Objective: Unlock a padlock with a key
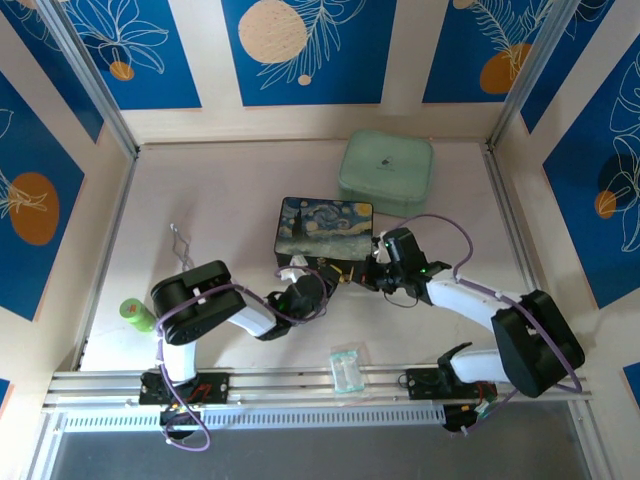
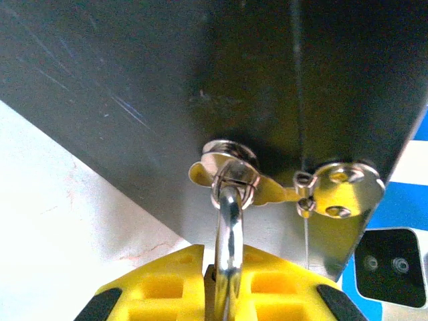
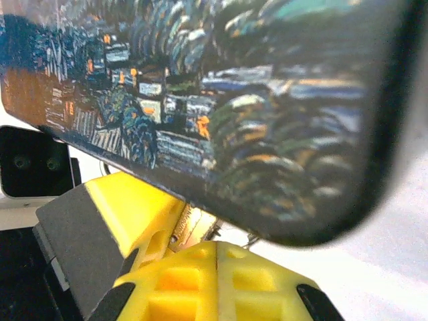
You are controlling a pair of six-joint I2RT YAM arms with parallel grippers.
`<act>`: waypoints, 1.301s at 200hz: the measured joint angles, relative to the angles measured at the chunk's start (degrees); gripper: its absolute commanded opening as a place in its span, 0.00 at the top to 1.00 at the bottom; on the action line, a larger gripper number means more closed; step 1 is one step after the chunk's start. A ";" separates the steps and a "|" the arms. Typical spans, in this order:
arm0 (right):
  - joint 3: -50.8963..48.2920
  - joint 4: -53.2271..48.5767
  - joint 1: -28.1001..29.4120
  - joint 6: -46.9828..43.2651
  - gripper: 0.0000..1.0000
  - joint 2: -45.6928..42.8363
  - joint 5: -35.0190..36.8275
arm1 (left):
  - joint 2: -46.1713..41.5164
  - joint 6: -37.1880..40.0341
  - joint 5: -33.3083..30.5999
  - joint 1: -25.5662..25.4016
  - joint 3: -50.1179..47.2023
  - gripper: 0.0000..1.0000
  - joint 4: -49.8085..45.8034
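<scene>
Pale table (image 1: 230,200), blue leaf-print panels (image 1: 300,50) behind, and the Starry Night box (image 1: 325,230) in the middle. The padlock (image 2: 229,241) hangs at that box's near face, its silver shackle threaded through the box's hasp loop (image 2: 231,164). My left gripper (image 2: 227,274) is clamped almost shut on it, the body hidden inside the grip. Its long axis runs straight out from the box face, shackle end at the box, so I judge the keyhole faces away from it. My right gripper (image 3: 217,267) is fully closed beside the box's near face; whether it pinches the key I cannot tell. Step in hand: steadying the lock. Next calls for lining the key with that axis, then sliding it in
</scene>
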 measured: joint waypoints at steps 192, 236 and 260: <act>-3.96 -1.09 6.97 -17.90 0.15 -11.78 11.19 | -5.51 3.87 3.15 0.35 -1.27 1.00 -8.79; -9.75 4.94 14.01 -30.29 0.34 -16.59 13.86 | -8.09 6.54 7.91 2.80 -1.55 1.00 -12.83; -10.25 5.51 19.71 -35.26 0.35 -14.58 19.08 | -9.77 7.85 9.97 3.87 -1.66 1.00 -15.61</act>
